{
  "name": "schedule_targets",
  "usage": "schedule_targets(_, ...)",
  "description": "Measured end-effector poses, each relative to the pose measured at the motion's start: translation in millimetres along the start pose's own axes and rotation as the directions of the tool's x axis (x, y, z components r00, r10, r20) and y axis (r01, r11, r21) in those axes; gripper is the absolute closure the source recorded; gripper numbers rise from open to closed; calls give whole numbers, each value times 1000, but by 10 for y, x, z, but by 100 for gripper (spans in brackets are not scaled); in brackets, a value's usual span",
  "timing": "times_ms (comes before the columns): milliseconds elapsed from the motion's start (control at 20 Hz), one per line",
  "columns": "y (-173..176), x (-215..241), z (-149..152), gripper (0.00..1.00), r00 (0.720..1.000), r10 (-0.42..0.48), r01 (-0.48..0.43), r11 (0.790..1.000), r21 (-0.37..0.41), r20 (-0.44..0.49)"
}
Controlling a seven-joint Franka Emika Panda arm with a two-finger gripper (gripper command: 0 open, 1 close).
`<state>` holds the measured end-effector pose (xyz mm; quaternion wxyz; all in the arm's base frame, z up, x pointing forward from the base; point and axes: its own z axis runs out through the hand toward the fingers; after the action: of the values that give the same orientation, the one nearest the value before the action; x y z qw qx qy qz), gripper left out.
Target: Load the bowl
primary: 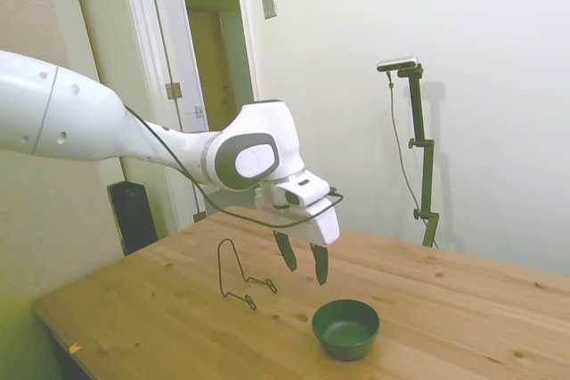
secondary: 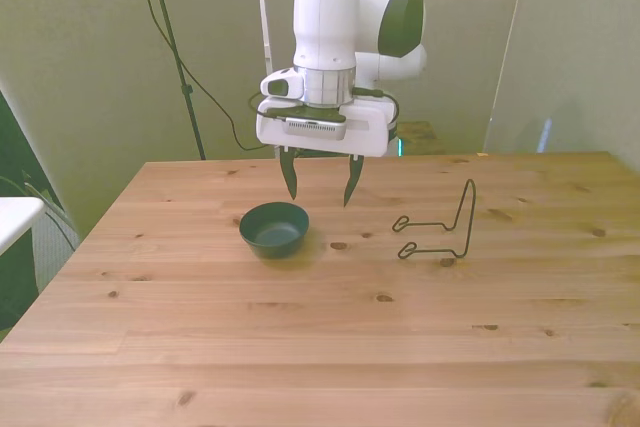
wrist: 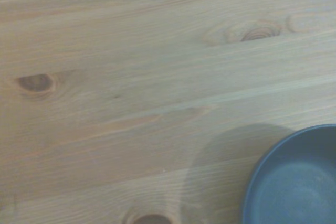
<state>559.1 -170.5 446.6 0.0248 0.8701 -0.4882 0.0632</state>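
Pincer [secondary: 319,185] hangs open and empty at centre frame, above the tabletop [secondary: 300,347]. Dark green bowl [secondary: 274,229] sits upright just below-left; wire rack [secondary: 440,229] stands right.

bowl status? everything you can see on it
The bowl is small, round and dark green, with a smooth matte finish and walls tapering to a narrow base. It stands upright and empty on the wooden table; nothing else touches it. The open gripper hangs above it, offset toward the front view's right. The black wire rack stands apart, further to that side. The wrist view catches only part of its rim and inside.
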Motion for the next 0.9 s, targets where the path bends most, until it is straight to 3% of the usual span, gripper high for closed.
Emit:
schedule_targets(300, 52, 142, 254, 0, 999, -29, 28, 994, -106, -12)
schedule_targets(900, -129, 60, 696, 0, 999, -50, 46, 986, -158, -16)
